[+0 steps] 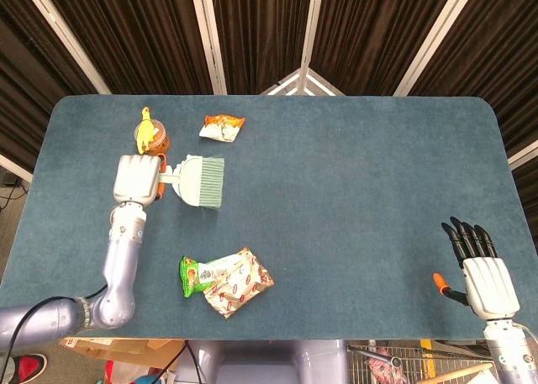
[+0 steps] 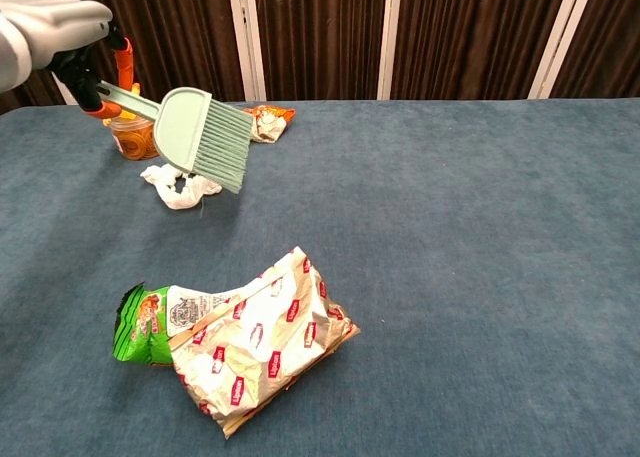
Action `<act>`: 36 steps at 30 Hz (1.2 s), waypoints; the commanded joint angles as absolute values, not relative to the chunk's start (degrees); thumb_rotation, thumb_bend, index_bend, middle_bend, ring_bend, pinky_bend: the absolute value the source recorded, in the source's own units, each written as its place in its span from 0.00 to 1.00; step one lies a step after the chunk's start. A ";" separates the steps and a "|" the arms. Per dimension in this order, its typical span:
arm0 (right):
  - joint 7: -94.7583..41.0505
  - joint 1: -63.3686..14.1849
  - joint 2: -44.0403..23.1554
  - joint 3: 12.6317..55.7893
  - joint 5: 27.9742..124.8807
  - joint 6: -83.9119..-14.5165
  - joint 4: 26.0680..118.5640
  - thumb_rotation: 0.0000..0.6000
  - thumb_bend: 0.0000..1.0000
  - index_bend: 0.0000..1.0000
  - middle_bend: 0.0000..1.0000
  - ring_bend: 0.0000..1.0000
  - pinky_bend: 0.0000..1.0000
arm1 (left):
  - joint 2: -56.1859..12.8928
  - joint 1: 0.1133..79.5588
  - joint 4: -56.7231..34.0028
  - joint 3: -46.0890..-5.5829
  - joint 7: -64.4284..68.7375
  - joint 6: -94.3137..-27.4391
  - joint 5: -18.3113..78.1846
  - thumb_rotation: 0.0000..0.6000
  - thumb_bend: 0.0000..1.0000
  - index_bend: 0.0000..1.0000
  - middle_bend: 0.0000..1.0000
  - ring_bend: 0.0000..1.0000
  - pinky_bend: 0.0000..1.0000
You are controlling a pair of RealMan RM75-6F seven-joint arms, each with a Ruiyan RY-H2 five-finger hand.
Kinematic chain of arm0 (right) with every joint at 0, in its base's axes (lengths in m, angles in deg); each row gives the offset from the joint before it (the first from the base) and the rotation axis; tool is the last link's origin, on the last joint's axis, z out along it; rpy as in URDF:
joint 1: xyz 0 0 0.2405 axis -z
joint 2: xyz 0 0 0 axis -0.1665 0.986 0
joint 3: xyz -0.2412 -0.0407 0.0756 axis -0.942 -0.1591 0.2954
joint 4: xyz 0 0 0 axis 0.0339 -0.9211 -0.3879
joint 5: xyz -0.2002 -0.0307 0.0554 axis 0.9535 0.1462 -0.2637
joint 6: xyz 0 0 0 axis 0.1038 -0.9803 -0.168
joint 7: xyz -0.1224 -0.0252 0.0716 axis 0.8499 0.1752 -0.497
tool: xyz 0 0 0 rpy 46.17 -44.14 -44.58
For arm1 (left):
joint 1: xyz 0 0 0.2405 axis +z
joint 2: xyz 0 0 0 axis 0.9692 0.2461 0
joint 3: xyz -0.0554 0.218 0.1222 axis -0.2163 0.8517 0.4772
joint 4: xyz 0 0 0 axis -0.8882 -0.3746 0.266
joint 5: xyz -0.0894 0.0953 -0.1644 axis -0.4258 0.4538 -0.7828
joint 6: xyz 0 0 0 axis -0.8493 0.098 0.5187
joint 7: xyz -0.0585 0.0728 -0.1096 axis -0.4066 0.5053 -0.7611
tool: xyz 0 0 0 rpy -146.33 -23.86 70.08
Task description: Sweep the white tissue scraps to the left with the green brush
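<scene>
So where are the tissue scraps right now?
Far left of the table: the tissue scraps lie just below the green brush, in front of the orange jar.

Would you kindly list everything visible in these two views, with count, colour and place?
Table: one, blue-grey felt top, fills both views.
Brush: one, pale green, held off the table at the far left, bristles pointing right and down.
Tissue scrap: one visible, white, crumpled, just below the brush bristles.
Orange container: one, with a yellow piece on top in the head view, far left behind the brush.
Small snack packet: one, orange and white, far side, right of the container.
Large snack bags: a crumpled pile, white-red with a green one, near left.
Left hand: one, silver, grips the brush handle.
Right hand: one, fingers black and apart, near right edge, holding nothing.
</scene>
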State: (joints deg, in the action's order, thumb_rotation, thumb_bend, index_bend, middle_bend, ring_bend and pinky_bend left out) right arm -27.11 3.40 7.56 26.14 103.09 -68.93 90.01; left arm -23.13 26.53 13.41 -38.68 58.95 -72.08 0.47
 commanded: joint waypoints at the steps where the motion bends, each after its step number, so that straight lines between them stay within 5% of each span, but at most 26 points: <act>1: -27.34 3.42 7.65 26.09 103.03 -68.87 90.07 1.00 0.30 0.00 0.00 0.00 0.00 | -25.99 22.77 11.57 -42.51 62.90 -74.13 -6.67 1.00 0.76 0.83 1.00 1.00 1.00; 20: -30.68 2.91 8.46 25.60 103.52 -67.78 90.35 1.00 0.30 0.00 0.00 0.00 0.00 | -36.75 12.52 -9.74 -47.29 67.96 -73.52 -17.71 1.00 0.76 0.83 1.00 1.00 1.00; 36: -31.29 2.68 8.73 25.21 103.95 -67.37 90.37 1.00 0.30 0.00 0.00 0.00 0.00 | -40.18 14.13 -16.62 -44.65 66.79 -68.69 -18.92 1.00 0.76 0.83 1.00 1.00 1.00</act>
